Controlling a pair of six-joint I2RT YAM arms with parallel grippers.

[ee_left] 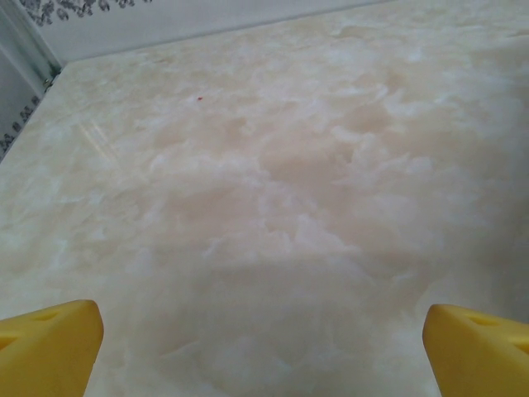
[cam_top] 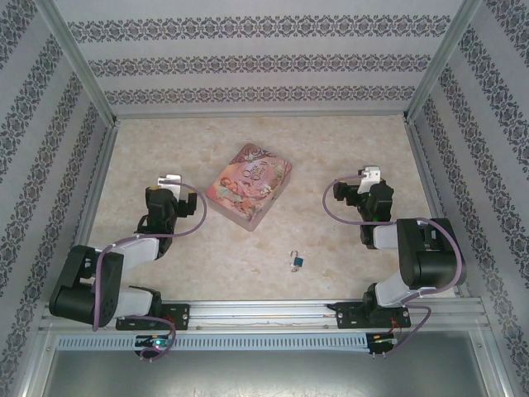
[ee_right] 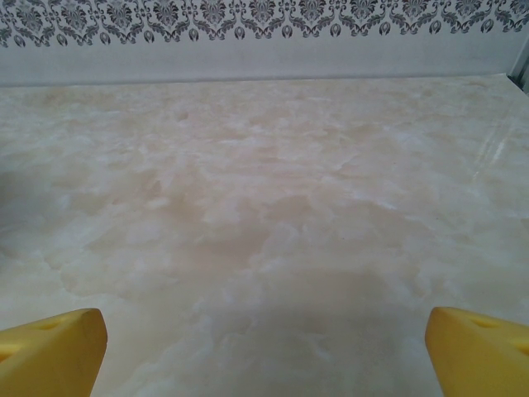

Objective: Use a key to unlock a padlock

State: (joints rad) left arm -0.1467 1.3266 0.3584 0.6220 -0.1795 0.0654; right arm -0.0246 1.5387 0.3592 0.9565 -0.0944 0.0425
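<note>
No lettering can be read; marks on the pink tin point(cam_top: 250, 185) are too small to tell.

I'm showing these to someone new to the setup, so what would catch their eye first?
Probably the pink tin box, lying askew near the middle of the pale table. Next comes the tiny padlock, alone toward the near edge and clear of the box. The left hand and right hand sit on either side of the box, both open and empty.
</note>
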